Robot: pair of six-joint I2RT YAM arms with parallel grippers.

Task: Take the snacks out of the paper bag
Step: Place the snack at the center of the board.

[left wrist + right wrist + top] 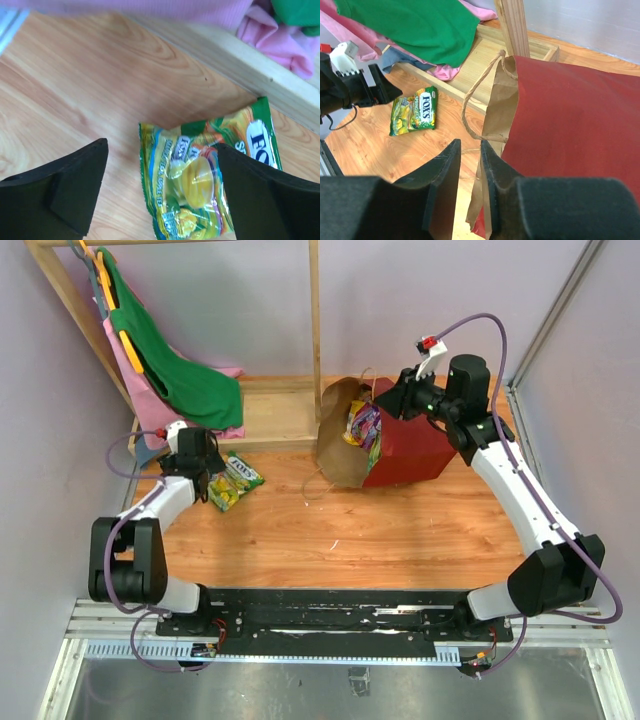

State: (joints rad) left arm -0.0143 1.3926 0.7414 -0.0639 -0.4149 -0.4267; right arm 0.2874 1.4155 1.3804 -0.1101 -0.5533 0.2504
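Observation:
The paper bag (412,448), dark red with a brown kraft mouth, lies on its side at the table's middle right, mouth facing left. Several glossy snacks (362,425) show inside the mouth. A green and yellow candy packet (237,480) lies flat on the table at the left. My left gripper (208,483) is open just above it, and the packet (200,185) lies partly between the spread fingers (75,190). My right gripper (394,398) hovers at the bag's upper rim. Its jaws (470,145) stand a narrow gap apart, empty, beside the kraft edge (502,105) and loop handle (469,100).
A wooden rack (316,320) stands at the back with a green cloth (195,380) and a pink cloth (150,395) on hangers. Its base frame (280,410) lies just behind the packet and the bag. Lilac walls close in on both sides.

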